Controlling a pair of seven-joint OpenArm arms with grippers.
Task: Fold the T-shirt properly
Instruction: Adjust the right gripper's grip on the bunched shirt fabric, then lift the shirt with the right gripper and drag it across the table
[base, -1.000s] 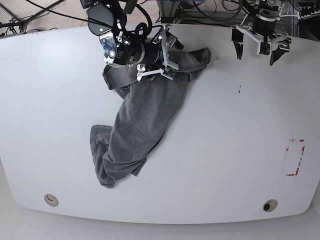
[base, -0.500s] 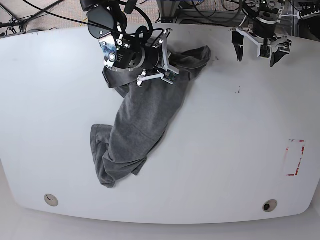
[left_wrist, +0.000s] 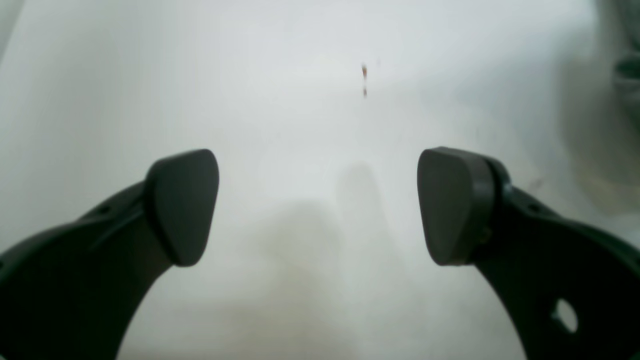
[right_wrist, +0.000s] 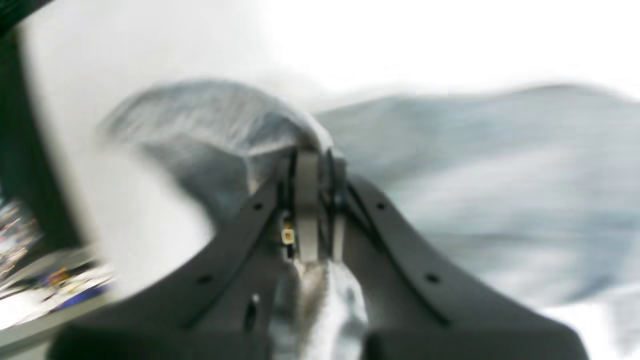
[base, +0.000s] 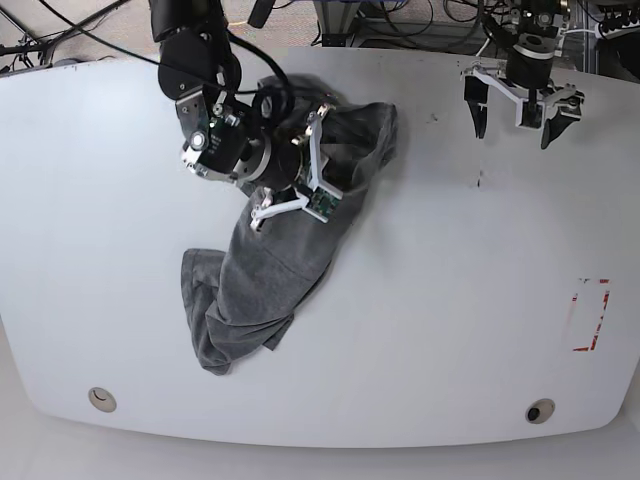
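my right gripper (right_wrist: 312, 200) is clamped on a fold of the t-shirt (base: 275, 270), which lies crumpled toward the table's (base: 450, 330) left half. i judge this lifts an edge to spread it out. since half a second ago that arm has pulled the cloth nearer the middle. the left gripper (left_wrist: 320, 205) hangs apart near the far right edge.

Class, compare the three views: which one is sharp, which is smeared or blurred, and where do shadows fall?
Base view: sharp, evenly lit, T-shirt and table crisp. Right wrist view: streaky blur across the cloth, right pincer shut on it. Left wrist view: soft focus, open left pincer over faint grey shadows on the table.
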